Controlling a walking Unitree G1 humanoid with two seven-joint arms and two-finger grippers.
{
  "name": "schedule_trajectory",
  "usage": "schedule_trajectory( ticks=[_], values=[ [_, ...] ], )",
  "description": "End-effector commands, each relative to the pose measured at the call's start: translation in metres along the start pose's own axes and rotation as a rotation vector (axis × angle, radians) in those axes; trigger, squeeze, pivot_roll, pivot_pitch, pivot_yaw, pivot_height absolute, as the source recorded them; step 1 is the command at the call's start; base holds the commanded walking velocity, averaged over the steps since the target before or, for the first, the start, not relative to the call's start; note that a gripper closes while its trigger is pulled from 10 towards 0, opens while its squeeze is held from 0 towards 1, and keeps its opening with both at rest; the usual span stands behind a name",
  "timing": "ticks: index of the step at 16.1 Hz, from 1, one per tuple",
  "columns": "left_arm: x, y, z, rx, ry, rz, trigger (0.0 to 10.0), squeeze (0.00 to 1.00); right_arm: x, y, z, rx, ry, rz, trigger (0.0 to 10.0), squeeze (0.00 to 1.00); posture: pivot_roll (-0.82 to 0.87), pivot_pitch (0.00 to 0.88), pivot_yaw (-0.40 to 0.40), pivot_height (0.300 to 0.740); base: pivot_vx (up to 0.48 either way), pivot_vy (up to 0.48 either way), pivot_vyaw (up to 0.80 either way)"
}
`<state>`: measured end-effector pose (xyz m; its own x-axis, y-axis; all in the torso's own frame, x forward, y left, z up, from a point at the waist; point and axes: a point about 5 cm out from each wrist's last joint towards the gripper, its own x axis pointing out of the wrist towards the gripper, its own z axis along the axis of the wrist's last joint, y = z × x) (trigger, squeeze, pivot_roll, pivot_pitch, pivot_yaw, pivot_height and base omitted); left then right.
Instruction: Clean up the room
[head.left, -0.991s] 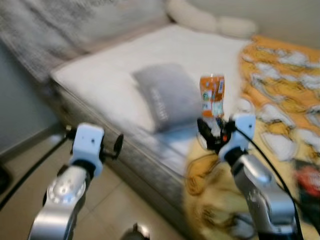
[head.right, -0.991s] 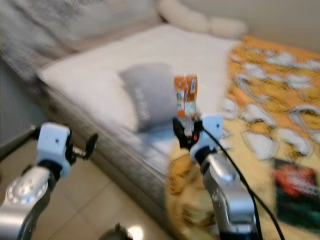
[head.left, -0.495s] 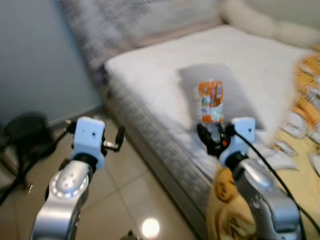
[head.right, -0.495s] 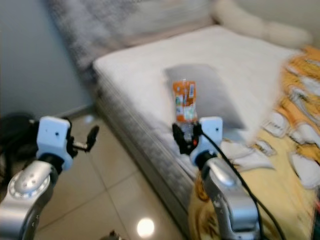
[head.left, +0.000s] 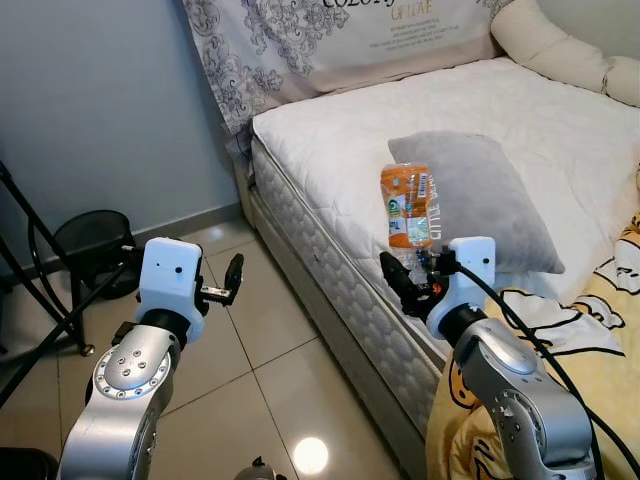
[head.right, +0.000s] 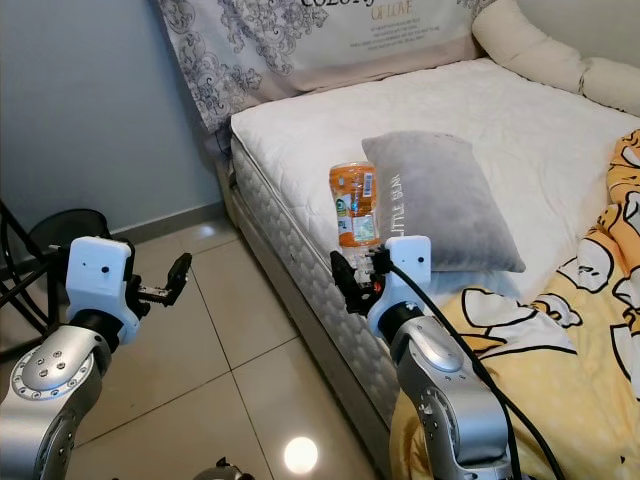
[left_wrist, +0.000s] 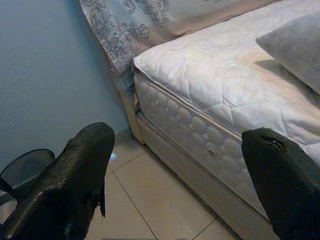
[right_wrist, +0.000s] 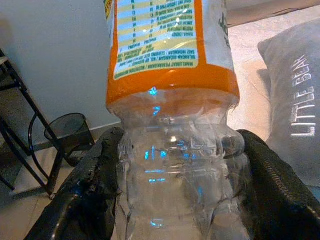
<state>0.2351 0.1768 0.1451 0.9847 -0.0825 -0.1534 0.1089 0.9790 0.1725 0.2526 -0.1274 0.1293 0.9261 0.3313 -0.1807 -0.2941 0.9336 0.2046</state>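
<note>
A clear plastic bottle with an orange label is upside down in my right gripper, which is shut on its upper body and held in front of the bed's edge. In the right wrist view the bottle sits between the two black fingers. My left gripper is raised over the tiled floor at the left, open with nothing in it; its fingers stand wide apart in the left wrist view. A black mesh waste bin stands on the floor by the grey wall.
A bed with a white quilted mattress holds a grey pillow and an orange-yellow patterned blanket. A black metal stand leans at the left beside the bin. Beige tiled floor lies between me and the bed.
The camera has swung left: the bed slid to the right and the wall, bin and stand came into view. Both arms keep their pose, with the bottle still held.
</note>
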Motion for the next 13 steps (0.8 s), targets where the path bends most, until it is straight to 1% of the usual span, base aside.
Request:
schedule_trajectory(
  ticks=[1,3,4,5,6,7,8,9,11,13],
  values=[
    [-0.001,0.002,0.003,0.007,-0.009,0.007,10.0,0.00,0.002,0.001,0.003,0.002,0.001,0.007,10.0,0.00,0.06,0.000,0.006,0.740,0.259,0.000,0.00],
    [-0.002,0.003,0.002,0.002,-0.004,0.013,10.0,0.00,0.006,-0.001,0.004,0.010,0.004,-0.025,10.0,0.00,0.06,0.000,0.002,0.740,0.274,0.000,0.00],
    [-0.002,0.003,0.002,0.001,-0.004,0.013,10.0,0.00,0.006,0.001,0.005,0.001,-0.001,0.015,10.0,0.00,0.06,0.000,0.003,0.740,0.274,0.000,0.00],
    [-0.001,0.003,0.003,0.002,-0.006,0.010,10.0,0.00,0.008,0.005,0.002,-0.041,0.030,0.050,10.0,0.00,0.06,0.000,0.006,0.740,0.277,0.000,0.58],
    [-0.001,0.003,0.004,0.002,-0.009,0.008,10.0,0.00,0.008,0.007,0.000,-0.053,0.041,0.065,10.0,0.00,0.07,0.000,0.007,0.740,0.274,0.000,0.80],
    [0.000,0.003,0.004,0.002,-0.010,0.006,10.0,0.00,0.008,0.007,0.000,-0.059,0.041,0.064,10.0,0.00,0.07,0.000,0.008,0.740,0.277,0.000,0.80],
    [0.000,0.003,0.005,0.002,-0.012,0.004,10.0,0.00,0.008,0.006,-0.002,-0.031,0.044,0.052,10.0,0.00,0.07,0.000,0.009,0.740,0.277,0.000,0.80],
    [0.000,0.003,0.005,0.002,-0.012,0.003,10.0,0.00,0.009,0.006,-0.003,-0.030,0.046,0.051,10.0,0.00,0.07,0.000,0.012,0.740,0.281,0.000,0.50],
    [0.001,0.004,0.005,0.003,-0.009,-0.001,10.0,0.00,0.010,0.005,-0.007,-0.057,0.073,0.035,10.0,0.00,0.07,0.000,0.015,0.740,0.281,0.000,0.00],
    [0.002,0.004,0.005,0.003,-0.006,-0.002,10.0,0.00,0.011,0.006,-0.007,-0.052,0.065,0.045,10.0,0.00,0.07,0.000,0.018,0.740,0.279,0.000,0.00]
  ],
)
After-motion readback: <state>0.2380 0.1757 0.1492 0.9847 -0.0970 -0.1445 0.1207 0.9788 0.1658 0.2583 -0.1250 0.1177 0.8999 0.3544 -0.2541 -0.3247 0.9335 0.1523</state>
